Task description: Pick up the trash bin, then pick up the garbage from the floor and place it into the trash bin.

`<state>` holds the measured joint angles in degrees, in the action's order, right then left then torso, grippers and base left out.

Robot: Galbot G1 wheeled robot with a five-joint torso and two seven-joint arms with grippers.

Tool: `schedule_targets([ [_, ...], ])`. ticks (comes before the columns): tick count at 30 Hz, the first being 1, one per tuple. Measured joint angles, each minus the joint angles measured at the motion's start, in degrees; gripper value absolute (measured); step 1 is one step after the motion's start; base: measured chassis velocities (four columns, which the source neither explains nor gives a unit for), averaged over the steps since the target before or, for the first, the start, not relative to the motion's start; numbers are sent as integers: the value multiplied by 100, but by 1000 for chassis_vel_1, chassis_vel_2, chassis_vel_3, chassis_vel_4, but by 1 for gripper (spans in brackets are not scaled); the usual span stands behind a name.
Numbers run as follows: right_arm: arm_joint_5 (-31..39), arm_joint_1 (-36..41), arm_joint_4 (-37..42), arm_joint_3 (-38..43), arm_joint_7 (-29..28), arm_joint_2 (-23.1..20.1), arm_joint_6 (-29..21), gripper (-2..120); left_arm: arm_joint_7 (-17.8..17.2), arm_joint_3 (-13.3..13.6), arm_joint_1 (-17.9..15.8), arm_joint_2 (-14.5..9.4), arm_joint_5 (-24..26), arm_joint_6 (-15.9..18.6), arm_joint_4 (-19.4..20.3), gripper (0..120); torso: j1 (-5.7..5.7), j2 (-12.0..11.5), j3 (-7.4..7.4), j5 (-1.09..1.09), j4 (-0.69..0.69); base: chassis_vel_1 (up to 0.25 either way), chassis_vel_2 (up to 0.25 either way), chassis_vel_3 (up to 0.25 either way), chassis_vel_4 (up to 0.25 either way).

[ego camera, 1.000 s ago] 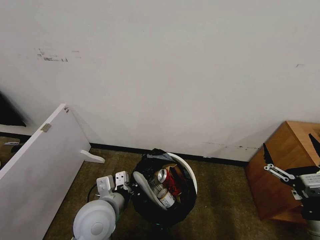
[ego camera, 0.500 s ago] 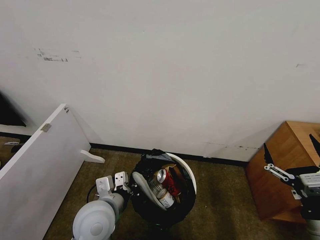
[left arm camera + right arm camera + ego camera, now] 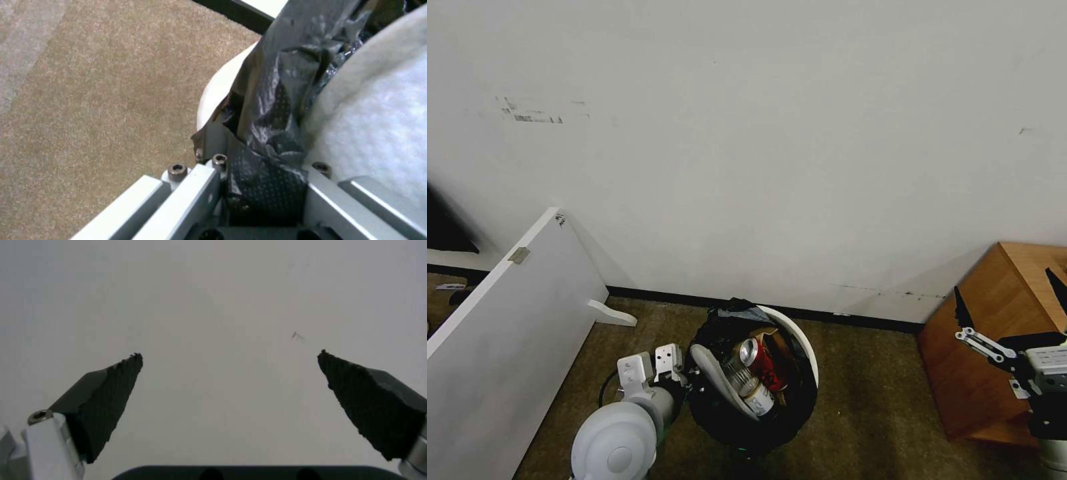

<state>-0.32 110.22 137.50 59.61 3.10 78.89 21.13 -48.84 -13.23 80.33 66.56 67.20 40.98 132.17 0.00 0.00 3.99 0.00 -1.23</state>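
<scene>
Head view: my left pincer clamps the trash bin rim; my right pincer gapes, idle.

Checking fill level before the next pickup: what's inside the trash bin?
In the trash bin: a white slipper, a red can, a clear plastic bottle and brown paper. Anything beneath them is covered.

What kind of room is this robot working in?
Probably an office or lab corner: a plain white wall, brownish carpet, a wooden cabinet, and a white panel leaning at the left.
</scene>
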Motion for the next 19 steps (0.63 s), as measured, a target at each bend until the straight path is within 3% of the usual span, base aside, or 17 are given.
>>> schedule_targets([
  [19, 2, 0, 1, 0, 2, 0, 3, 100, -19, 48, -90, -53, 134, -16, -19, 0, 0, 0, 0, 0, 0, 0, 0, 0, 0],
])
